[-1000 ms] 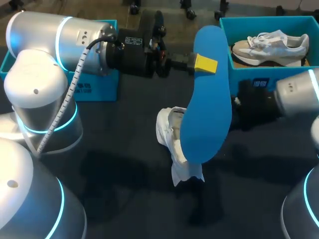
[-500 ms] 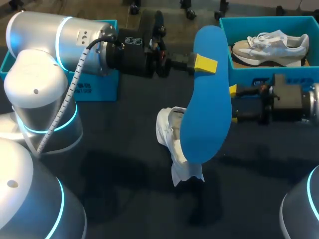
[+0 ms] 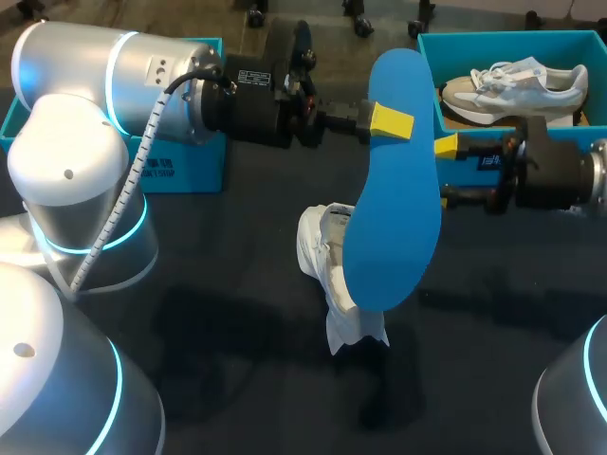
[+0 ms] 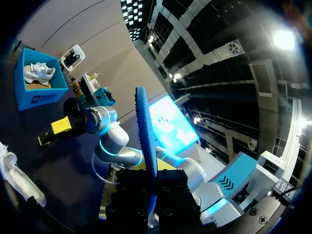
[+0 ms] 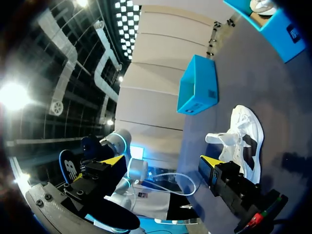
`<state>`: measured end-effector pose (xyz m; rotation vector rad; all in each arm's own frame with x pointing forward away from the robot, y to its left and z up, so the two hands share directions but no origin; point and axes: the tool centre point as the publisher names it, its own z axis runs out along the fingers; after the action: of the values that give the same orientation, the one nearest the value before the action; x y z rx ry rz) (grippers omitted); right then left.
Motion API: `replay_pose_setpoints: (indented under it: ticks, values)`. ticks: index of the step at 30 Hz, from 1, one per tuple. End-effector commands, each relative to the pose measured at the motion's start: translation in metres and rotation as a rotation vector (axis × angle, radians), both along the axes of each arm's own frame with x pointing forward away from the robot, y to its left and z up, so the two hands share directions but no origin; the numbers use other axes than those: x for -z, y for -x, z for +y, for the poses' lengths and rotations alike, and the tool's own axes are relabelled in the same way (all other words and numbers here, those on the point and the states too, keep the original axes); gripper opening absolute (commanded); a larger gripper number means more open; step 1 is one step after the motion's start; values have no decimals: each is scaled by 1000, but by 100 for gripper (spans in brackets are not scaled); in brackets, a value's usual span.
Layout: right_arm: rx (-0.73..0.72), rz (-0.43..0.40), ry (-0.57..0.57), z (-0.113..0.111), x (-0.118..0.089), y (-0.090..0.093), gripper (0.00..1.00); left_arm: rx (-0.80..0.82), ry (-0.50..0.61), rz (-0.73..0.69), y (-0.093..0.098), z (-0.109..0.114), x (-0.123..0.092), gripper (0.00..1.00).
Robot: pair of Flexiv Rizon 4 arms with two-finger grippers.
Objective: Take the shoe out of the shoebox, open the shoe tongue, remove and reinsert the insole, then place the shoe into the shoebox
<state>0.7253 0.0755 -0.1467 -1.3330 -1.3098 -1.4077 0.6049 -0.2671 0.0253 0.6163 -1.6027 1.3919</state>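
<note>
At the middle of the table [image 3: 237, 313], your left gripper [image 3: 390, 122] is clamped on the blue insole [image 3: 394, 218], held up over the white shoe [image 3: 329, 275]. The head view hides part of that shoe. The right wrist view shows it whole, seemingly on its side, ahead of your right gripper [image 5: 161, 163], whose fingers stand apart. The left wrist view gives the insole edge-on. Far right sits the shoebox [image 3: 493, 40].

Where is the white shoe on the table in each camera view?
Head view: white shoe mid-table, partly behind the insole.
Left wrist view: on the table, well apart from the shoebox.
Right wrist view: beside the right pincer.
Shared landmark: the shoebox holding the other shoe.
</note>
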Motion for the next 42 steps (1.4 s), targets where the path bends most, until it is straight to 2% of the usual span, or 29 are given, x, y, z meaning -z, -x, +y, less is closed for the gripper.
replay_pose_setpoints:
  ticks: [1,5,8,10,13,15,16,17,18,21,24,29,33,34,35,36,37,42]
  values:
    - [-2,0,-1,2,1,-3,100,-3,0,0,1,1,1,0]
    - [-2,0,-1,2,1,-3,100,9,35,-162,-1,5,6,0]
    - [-2,0,-1,2,1,-3,100,2,58,-345,-3,8,11,0]
    - [-2,0,-1,2,1,-3,100,-24,65,-368,-4,9,11,0]
    - [-2,0,-1,2,1,-3,100,-33,77,-482,-4,14,20,0]
    - [-2,0,-1,2,1,-3,100,-17,92,-617,-3,18,28,0]
    - [-2,0,-1,2,1,-3,100,-20,94,-629,-3,20,29,0]
    - [-2,0,-1,2,1,-3,100,-23,110,-712,-4,23,32,0]
    - [-2,0,-1,2,1,-3,100,-26,106,-735,-4,24,34,0]
    - [-2,0,-1,2,1,-3,100,-45,192,-985,-7,28,38,0]
    - [-2,0,-1,2,1,-3,100,-66,250,-1141,-10,30,42,0]
    - [-2,0,-1,2,1,-3,100,-63,296,-1386,-20,33,49,0]
    - [-2,0,-1,2,1,-3,100,-96,318,-1515,-29,33,45,0]
    - [-2,0,-1,2,1,-3,100,-81,328,-1605,-32,34,45,0]
    - [-2,0,-1,2,1,-3,100,-81,328,-1605,-32,34,45,0]
    - [-2,0,-1,2,1,-3,100,-75,354,-1739,-40,35,47,0]
    - [-2,0,-1,2,1,-3,100,-93,354,-1790,-44,36,49,0]
    - [-2,0,-1,2,1,-3,100,-128,360,-1768,-48,37,53,0]
